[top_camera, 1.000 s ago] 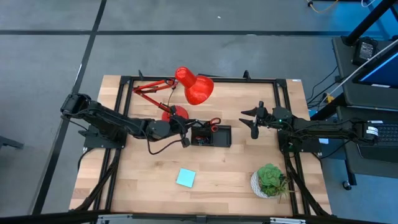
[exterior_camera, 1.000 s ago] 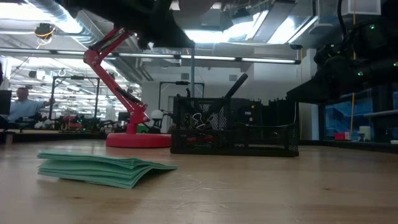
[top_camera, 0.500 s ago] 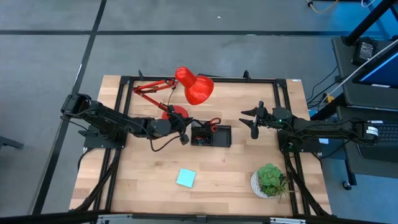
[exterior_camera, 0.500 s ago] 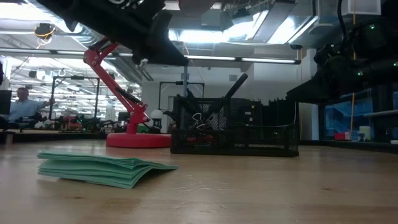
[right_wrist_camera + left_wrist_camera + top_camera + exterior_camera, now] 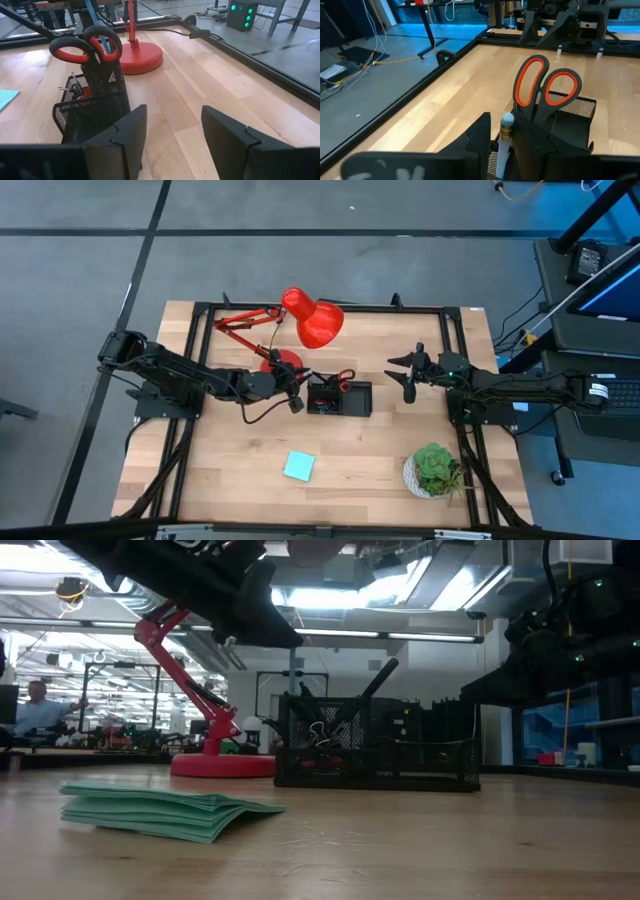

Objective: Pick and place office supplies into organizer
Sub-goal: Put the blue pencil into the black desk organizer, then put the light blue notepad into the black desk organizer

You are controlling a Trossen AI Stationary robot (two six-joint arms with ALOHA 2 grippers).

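Light wooden table top (image 5: pixel 240 480) set on grey floor (image 5: pixel 80 250) marked by dark seam lines. Desk with blue-lit screen (image 5: pixel 610 290) placed at right. Ceiling strip lights (image 5: pixel 420 637) and ducting seen beyond table. Seated person (image 5: pixel 35 710) glimpsed far off.

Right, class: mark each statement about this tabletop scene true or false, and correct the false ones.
1. The scissors stand handles-up in the organizer. True.
2. The sticky-note pad lies inside the organizer. False: it lies on the table, apart from it.
3. The left pincer holds a pen between its fingers. True.
4. The right pincer is shut on the scissors. False: it is open, holding nothing.
5. The lamp is green. False: it is red.
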